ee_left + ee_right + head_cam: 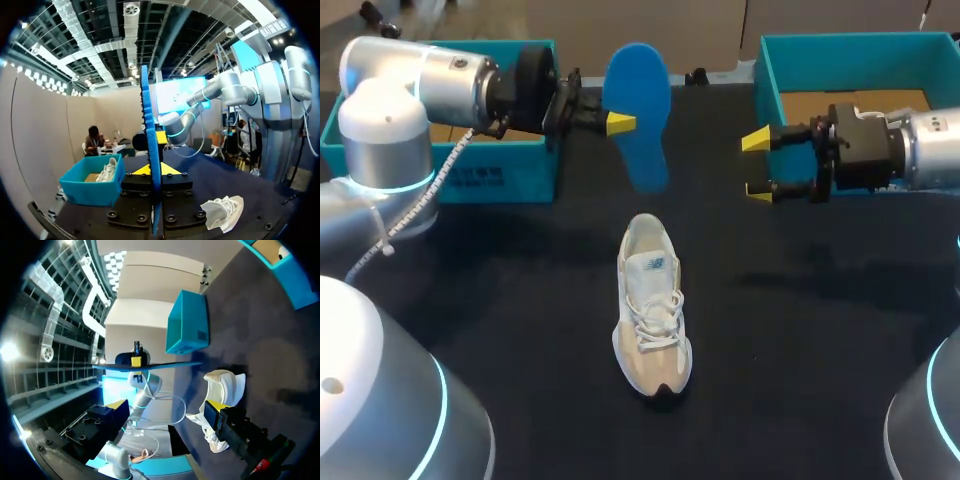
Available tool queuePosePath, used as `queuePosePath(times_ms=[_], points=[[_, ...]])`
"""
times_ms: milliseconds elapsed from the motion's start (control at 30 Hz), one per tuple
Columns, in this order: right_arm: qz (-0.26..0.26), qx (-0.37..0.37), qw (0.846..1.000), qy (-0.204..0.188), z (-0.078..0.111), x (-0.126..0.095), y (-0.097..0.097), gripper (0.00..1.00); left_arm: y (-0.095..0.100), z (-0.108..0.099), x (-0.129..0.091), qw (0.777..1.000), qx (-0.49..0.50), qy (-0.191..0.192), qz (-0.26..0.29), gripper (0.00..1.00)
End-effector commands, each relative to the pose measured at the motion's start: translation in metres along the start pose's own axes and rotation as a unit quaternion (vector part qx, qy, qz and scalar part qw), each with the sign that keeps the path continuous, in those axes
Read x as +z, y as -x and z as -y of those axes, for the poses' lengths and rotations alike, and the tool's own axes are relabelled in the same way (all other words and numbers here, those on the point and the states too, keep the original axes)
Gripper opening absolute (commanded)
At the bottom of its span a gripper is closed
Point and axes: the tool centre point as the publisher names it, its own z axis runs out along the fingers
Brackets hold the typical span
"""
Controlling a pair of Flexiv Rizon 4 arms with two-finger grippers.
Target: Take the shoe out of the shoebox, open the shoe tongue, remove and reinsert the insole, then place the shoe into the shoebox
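a dark table (840,330) carries two teal shoeboxes at its far side, the left shoebox (510,170) and the right shoebox (840,60). the pale shoe (653,320) stands upright on its sole in the middle of the table, outside both boxes, laces up and toe toward the robot. the left gripper (618,123) is closed on the blue insole (640,90) and holds it in the air above the table, beyond the shoe's heel. in the left wrist view the insole (148,150) stands edge-on, clamped between the two fingers. the right gripper (758,165) hangs in front of the right shoebox with its fingers spread wide and nothing in them.
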Motion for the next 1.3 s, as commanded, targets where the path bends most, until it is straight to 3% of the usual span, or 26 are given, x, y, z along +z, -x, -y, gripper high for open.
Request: queuePosePath(times_ms=[33,800,967,1033,1300], points=[[0.0,0.0,1.0,0.001,0.0001,0.0016,0.0002,1.0,0.0,-0.0073,0.0007,0.98,0.194,-0.01,0.053,0.0],[0.0,0.0,1.0,0.001,0.0001,0.0016,0.0002,1.0,0.0005,-0.0062,0.0011,0.981,0.185,-0.01,0.054,0.0],[0.0,0.0,1.0,0.001,0.0001,0.0016,0.0002,1.0,0.0029,-0.0113,-0.0005,0.954,0.293,0.029,0.054,0.0],[0.0,0.0,1.0,0.001,0.0001,0.0016,0.0002,1.0,0.0022,-0.0117,0.0007,0.944,0.324,0.024,0.054,0.0],[0.0,0.0,1.0,0.001,0.0001,0.0016,0.0002,1.0,0.0003,-0.0093,0.0028,0.864,0.5,0.032,0.043,0.0]])
